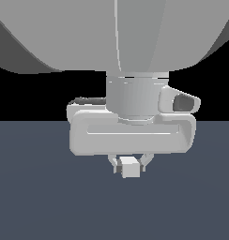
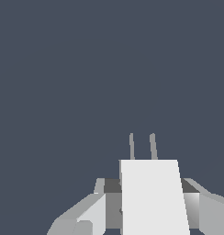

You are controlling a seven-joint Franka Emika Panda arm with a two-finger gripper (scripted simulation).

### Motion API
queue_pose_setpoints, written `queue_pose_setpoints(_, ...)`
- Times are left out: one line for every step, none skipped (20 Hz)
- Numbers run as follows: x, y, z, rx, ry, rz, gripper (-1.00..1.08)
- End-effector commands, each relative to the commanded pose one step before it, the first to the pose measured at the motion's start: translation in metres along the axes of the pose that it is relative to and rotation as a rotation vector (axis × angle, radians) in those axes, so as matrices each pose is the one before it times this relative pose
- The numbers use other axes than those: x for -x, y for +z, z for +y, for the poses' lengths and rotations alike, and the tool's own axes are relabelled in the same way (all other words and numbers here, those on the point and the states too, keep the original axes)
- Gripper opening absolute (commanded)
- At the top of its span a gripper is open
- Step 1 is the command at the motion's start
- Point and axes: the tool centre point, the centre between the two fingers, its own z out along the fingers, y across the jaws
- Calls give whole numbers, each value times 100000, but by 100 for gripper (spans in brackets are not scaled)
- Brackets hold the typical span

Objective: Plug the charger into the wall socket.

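The charger [image 1: 130,167] is a small white block held between my gripper's fingers below the grey hand. In the wrist view the charger [image 2: 153,197] fills the space between the fingers [image 2: 86,213], with its two thin grey prongs [image 2: 142,146] sticking out ahead of it. My gripper [image 1: 129,162] is shut on the charger, a little above the dark grey floor [image 1: 41,197]. The wall socket is out of view in both frames.
The robot's large grey arm body [image 1: 111,33] fills the upper part of the exterior view. The wrist view shows only flat dark grey surface [image 2: 86,69] ahead of the prongs.
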Motion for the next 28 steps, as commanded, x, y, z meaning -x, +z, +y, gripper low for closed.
queue_pose_setpoints(-189, -118, -145, -115, -321, 45, -100)
queue_pose_setpoints(-158, -107, -119, -95, -268, 0, -100)
queue_pose_setpoints(-203, -137, -152, -122, -344, 0, -100)
queue_pose_setpoints(-247, -168, -184, -147, -417, 0, -100)
queue_pose_setpoints(-292, -199, -221, -175, -501, -1, -100)
queue_pose_setpoints(-337, -230, -252, -199, -572, -1, -100)
queue_pose_setpoints(-381, -260, -285, -225, -649, -1, -100)
queue_pose_setpoints(-426, -290, -318, -250, -724, -1, -100)
queue_pose_setpoints(-471, -320, -352, -276, -802, -2, -100)
queue_pose_setpoints(-516, -348, -383, -302, -876, -2, -100)
queue_pose_setpoints(-562, -376, -416, -329, -953, -2, -100)
queue_pose_setpoints(-608, -403, -446, -355, -1026, -2, -100)
queue_pose_setpoints(-635, -416, -464, -371, -1070, -2, -100)
queue_pose_setpoints(-598, -388, -434, -349, -1004, -1, -100)
queue_pose_setpoints(-555, -358, -400, -322, -930, -1, -100)
queue_pose_setpoints(-511, -328, -368, -296, -856, -1, -100)
queue_pose_setpoints(-468, -298, -336, -271, -783, -1, -100)
queue_pose_setpoints(-424, -267, -301, -245, -705, 0, -100)
queue_pose_setpoints(-380, -236, -268, -221, -628, 0, -100)
queue_pose_setpoints(-336, -204, -237, -198, -556, 1, -100)
queue_pose_setpoints(-292, -172, -202, -175, -476, 2, -100)
queue_pose_setpoints(-248, -140, -168, -151, -398, 3, -100)
queue_pose_setpoints(-205, -108, -139, -131, -327, 4, -100)
queue_pose_setpoints(-160, -78, -103, -106, -246, 5, -100)
queue_pose_setpoints(-116, -49, -75, -83, -177, 5, -100)
queue_pose_setpoints(-70, -25, -46, -54, -106, 4, -100)
queue_pose_setpoints(-19, -8, 7, 0, 0, 0, -100)
queue_pose_setpoints(0, 0, 0, 0, 0, 0, -100)
